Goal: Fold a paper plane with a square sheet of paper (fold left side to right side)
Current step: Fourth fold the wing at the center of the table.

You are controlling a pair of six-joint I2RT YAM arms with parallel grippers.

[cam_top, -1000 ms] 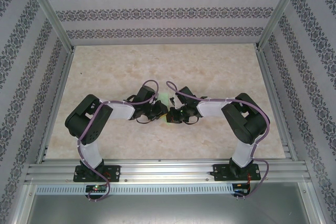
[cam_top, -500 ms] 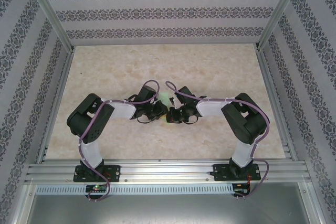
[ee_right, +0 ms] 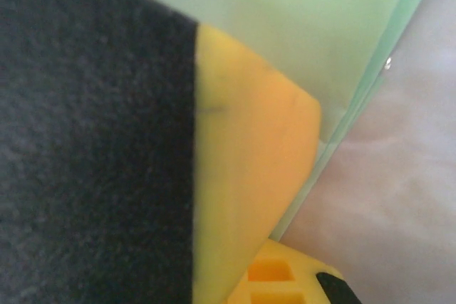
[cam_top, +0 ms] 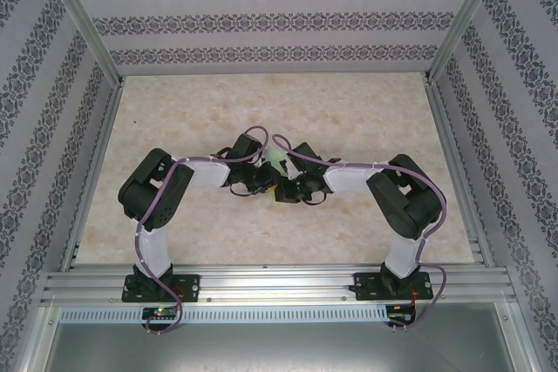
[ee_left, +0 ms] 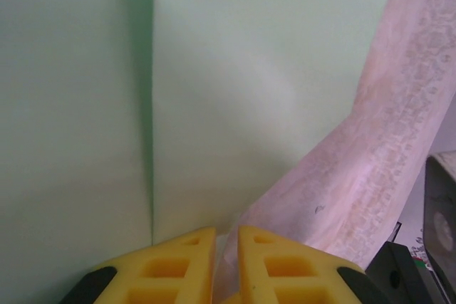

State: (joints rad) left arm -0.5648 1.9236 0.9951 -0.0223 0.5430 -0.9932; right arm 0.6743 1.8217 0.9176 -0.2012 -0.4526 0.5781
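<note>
- Where the two bases bolt to the near rail [cam_top: 279,285], nothing has shifted. The change is in the left arm [cam_top: 157,193], whose elbow has swung inward toward the middle over the last second, while the right arm [cam_top: 401,198] has kept its pose.
- Left tool [ee_left: 226,240]: yellow fingers drawn nearly together with a slim gap between them, tips at the near edge of the paper. Whether they nip a layer cannot be told.
- Right tool [cam_top: 289,191]: clenched, just beside the left tool. In its wrist view one finger lies across the green paper; whether it is pinning the paper is unclear.
- Square sheet of paper [ee_left: 249,90]: pale mint green, at mid-counter under and between the two tools. The left wrist view shows a straight shadowed line running up it, either a layer edge or a crease. A slanted edge on the right borders bare surface.
- Reading: the left arm's drift rightward fits the left-to-right fold being brought over or pressed down. The crease is probably not yet set along its full length.
- Counter [cam_top: 349,111]: marbled, with open room beyond the tools and to both sides. The tight spot is between the tools themselves.
- Patterned walls [cam_top: 279,19]: well apart from the work, so no hindrance.
</note>
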